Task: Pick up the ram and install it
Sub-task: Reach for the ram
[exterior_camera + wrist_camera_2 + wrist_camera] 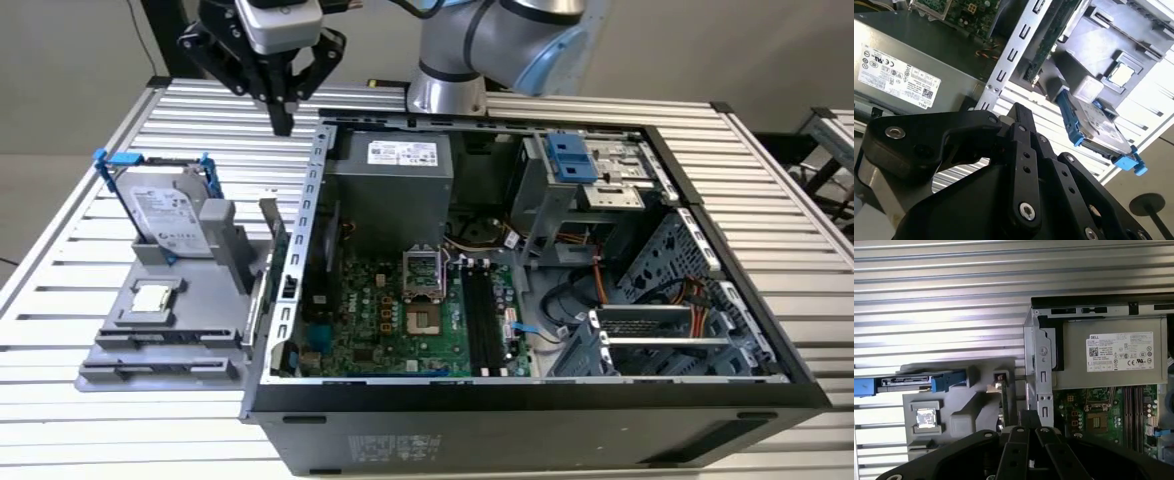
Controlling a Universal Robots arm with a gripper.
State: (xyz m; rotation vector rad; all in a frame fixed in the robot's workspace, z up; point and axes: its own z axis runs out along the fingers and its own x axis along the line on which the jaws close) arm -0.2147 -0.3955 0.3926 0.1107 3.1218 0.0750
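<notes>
black claw (pixel 1029 415) pinched shut on nothing, hanging well away from the upright ram (pixel 1004 400).

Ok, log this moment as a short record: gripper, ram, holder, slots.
gripper: shut, empty, hanging above the slatted table by a corner of the open computer case
ram: standing on edge in the grey holder, at the front end, untouched
hard drive: upright in the same holder, in a blue frame
processor chip: flat on the holder
memory slots: black, look vacant
</notes>
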